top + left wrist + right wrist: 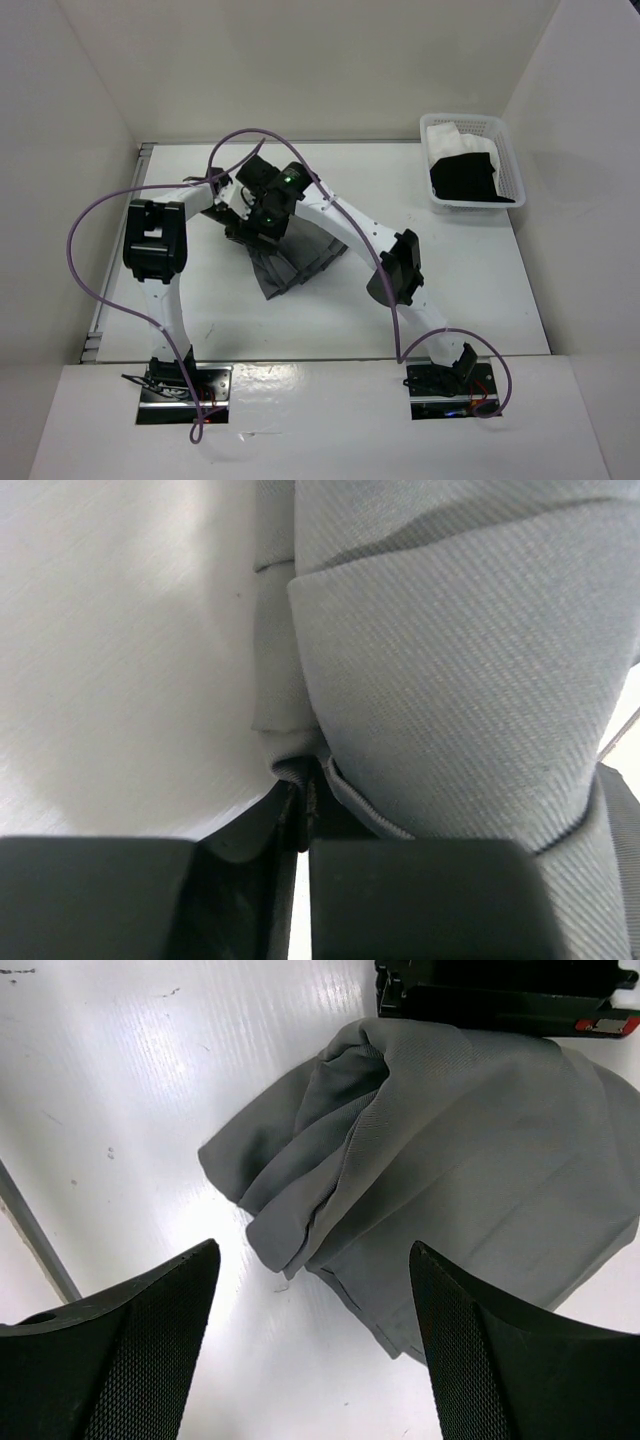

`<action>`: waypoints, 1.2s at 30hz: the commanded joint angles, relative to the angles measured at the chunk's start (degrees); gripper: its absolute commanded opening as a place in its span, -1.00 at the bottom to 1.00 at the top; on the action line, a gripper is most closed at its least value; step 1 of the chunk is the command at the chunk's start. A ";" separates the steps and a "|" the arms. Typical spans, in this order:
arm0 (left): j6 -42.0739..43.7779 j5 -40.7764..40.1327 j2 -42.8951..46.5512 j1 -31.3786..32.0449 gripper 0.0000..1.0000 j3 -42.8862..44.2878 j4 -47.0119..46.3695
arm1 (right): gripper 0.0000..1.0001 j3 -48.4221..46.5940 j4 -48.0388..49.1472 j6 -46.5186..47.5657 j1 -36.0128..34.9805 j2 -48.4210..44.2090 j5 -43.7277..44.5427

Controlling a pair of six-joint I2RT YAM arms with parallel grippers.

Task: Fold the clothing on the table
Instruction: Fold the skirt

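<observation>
The clothing [292,262] is a grey pleated skirt lying bunched in the middle of the white table [480,290]. Both arms reach in over its far edge. My left gripper [248,226] is at that edge, and its wrist view shows the jaws [303,800] shut on a hem of the grey fabric [450,660], which fills most of the view. My right gripper [262,185] hovers close by. In its wrist view the right gripper [312,1250] stands wide open above the table, and a folded corner of the clothing [480,1150] lies below, between the fingers.
A white plastic basket [512,165] stands at the back right, holding a black garment [465,180] and a white one [450,135]. A thin metal rail [110,290] runs along the table's left edge. White walls enclose the table.
</observation>
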State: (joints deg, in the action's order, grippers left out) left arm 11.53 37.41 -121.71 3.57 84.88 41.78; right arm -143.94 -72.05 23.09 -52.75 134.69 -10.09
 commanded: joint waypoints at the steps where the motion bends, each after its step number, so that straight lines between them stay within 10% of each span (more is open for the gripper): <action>1: -0.28 -2.24 4.62 -1.28 -0.78 -0.59 -0.30 | 0.62 0.67 -1.86 1.17 -0.69 -1.88 0.59; 13: 5.51 -2.96 28.35 -22.82 -0.19 -3.93 8.58 | 0.62 10.69 -1.86 3.97 8.44 -12.69 1.12; 23: 13.69 16.71 23.81 -13.69 -0.05 1.67 19.19 | 0.62 17.80 0.15 3.45 29.09 -15.60 -5.90; 36: 27.93 24.21 9.22 -5.60 -0.05 4.50 32.66 | 0.62 28.98 4.64 2.40 30.43 -18.68 -4.85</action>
State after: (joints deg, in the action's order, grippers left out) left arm 34.33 57.82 -111.09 -3.46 88.77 71.29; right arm -115.02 -69.84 25.98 -22.26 121.03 -14.09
